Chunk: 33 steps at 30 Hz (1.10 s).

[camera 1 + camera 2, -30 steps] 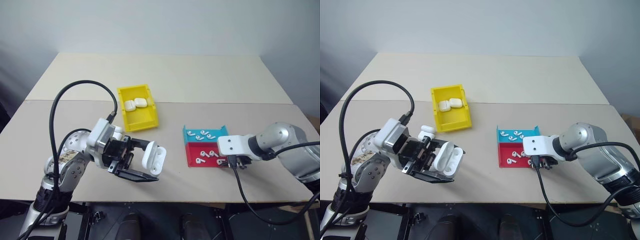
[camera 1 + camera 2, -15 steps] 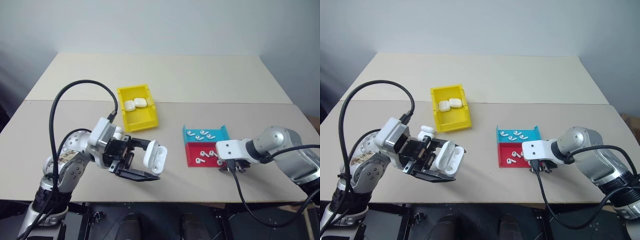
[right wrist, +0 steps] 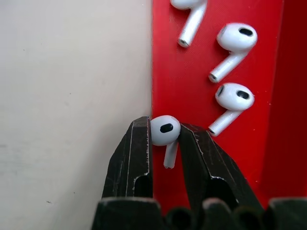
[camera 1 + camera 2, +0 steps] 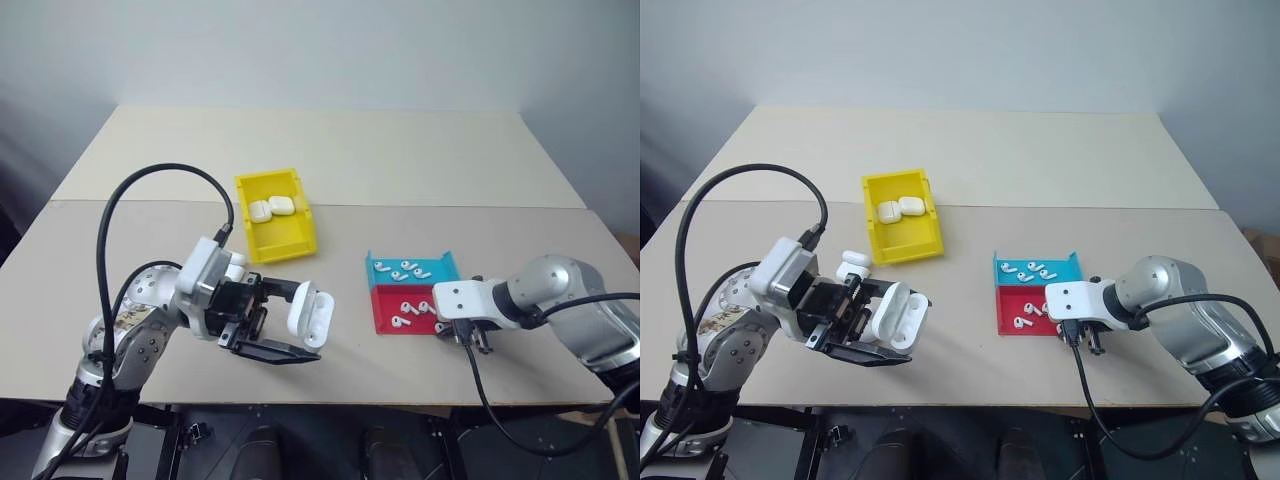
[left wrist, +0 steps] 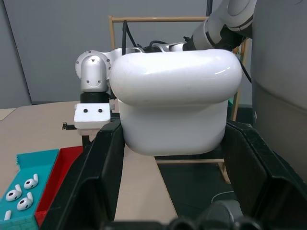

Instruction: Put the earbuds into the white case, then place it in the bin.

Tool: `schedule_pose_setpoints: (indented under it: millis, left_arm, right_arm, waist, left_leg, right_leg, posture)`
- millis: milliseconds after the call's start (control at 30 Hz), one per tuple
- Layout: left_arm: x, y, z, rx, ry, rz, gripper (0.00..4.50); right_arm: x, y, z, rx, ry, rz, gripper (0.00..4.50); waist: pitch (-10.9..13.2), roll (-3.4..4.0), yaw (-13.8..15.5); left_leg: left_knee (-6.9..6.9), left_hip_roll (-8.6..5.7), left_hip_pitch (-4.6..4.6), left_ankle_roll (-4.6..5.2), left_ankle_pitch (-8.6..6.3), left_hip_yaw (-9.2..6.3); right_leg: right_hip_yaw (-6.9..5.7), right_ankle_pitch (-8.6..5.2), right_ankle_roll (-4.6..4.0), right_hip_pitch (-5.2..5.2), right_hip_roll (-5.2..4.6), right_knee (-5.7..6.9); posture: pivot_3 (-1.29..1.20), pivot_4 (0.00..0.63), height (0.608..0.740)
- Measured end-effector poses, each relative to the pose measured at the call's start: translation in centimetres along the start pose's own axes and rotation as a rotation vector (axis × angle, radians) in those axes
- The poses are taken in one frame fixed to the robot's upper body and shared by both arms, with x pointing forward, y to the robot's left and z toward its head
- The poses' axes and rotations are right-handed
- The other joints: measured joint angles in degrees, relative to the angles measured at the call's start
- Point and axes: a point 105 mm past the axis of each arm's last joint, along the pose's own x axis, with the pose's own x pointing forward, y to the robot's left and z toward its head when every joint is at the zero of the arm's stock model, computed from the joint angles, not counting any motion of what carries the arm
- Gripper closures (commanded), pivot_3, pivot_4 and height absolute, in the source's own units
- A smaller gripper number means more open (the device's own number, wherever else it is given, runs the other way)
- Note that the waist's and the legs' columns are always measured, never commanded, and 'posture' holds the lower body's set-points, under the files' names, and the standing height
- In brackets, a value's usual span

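Observation:
My left gripper (image 4: 285,325) is shut on the white case (image 4: 308,315) and holds it above the table's near left; the case (image 5: 175,103) sits between both black fingers with its lid hinged open. At the near right corner of the red tray (image 4: 385,300), my right gripper (image 3: 165,128) is shut on one earbud (image 3: 165,130), pinching its head with the stem hanging down. More earbuds (image 3: 235,96) lie on the red tray beside it. The yellow bin (image 4: 283,238) stands behind the left arm and contains two closed white cases (image 4: 270,207).
A blue tray (image 4: 440,265) with several earbuds (image 4: 405,270) adjoins the red tray's far side. The right arm (image 4: 560,290) reaches in from the right edge. A black cable (image 4: 110,230) loops above the left arm. Bare tabletop lies between the case and the trays.
The right arm has shifted its pose slightly at the red tray's near right corner. The left gripper and the case have kept still.

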Motion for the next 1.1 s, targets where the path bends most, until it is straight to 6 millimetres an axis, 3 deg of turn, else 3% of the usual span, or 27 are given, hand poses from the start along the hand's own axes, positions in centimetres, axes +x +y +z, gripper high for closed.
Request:
schedule_pose_setpoints:
  millis: [167, 367, 500, 667, 800, 1100]
  left_arm:
    - [-0.1, 1.6, 0.7, 0.048, -0.016, 0.127, 1.74]
    - [0.3, 2.5, 1.1, 0.040, -0.045, 0.176, 1.74]
    - [0.6, 2.9, 1.5, 0.044, -0.057, 0.155, 1.74]
    - [1.3, 3.7, 1.5, 0.019, -0.074, 0.094, 1.74]
    - [1.3, 4.3, 1.2, 0.005, -0.059, 0.062, 1.74]
    - [2.1, 4.9, 1.1, 0.008, -0.072, 0.029, 1.74]
  right_arm:
    - [-3.9, -0.7, 2.7, 0.114, -0.168, -0.101, 3.85]
    - [-8.5, -3.0, 9.7, 0.191, -0.751, -0.405, 3.85]
    - [-11.6, -3.1, 13.1, 0.231, -1.046, -0.506, 3.85]
    - [-11.2, -0.9, 16.3, 0.221, -1.169, -0.437, 3.85]
    - [-9.5, 0.7, 17.3, 0.234, -1.172, -0.343, 3.85]
    - [-8.7, 1.2, 18.3, 0.256, -1.212, -0.298, 3.85]
  waist:
    - [0.00, -0.01, 0.03]
    - [-0.01, 0.00, -0.18]
    - [-0.01, 0.01, 0.07]
    - [-0.01, 0.01, 0.09]
    - [-0.01, 0.02, -0.11]
    - [-0.01, 0.02, -0.25]
  left_leg:
    - [0.00, 0.00, 0.06, 0.00, 0.00, -0.04]
    - [-0.02, 0.01, 0.02, -0.01, 0.01, -0.07]
    - [-0.02, 0.02, 0.02, -0.01, 0.01, -0.07]
    - [-0.02, 0.01, -0.04, 0.00, 0.00, -0.08]
    - [-0.02, 0.01, -0.02, 0.00, 0.00, -0.09]
    - [-0.03, 0.01, -0.06, 0.02, 0.00, -0.11]
  right_leg:
    - [-0.02, 0.00, 0.00, 0.08, 0.00, 0.02]
    - [-0.03, 0.01, 0.01, 0.03, 0.03, 0.06]
    - [-0.04, 0.01, 0.01, 0.05, 0.03, 0.05]
    - [-0.06, 0.01, 0.01, 0.03, 0.02, 0.01]
    - [-0.05, 0.01, 0.01, 0.03, 0.03, 0.04]
    - [-0.05, 0.01, 0.01, 0.01, 0.03, 0.00]
  posture:
    - [0.00, 0.150, 0.740]
    - [0.00, 0.150, 0.740]
    - [0.00, 0.150, 0.740]
    - [0.00, 0.150, 0.740]
    - [0.00, 0.150, 0.740]
    - [0.00, 0.150, 0.740]
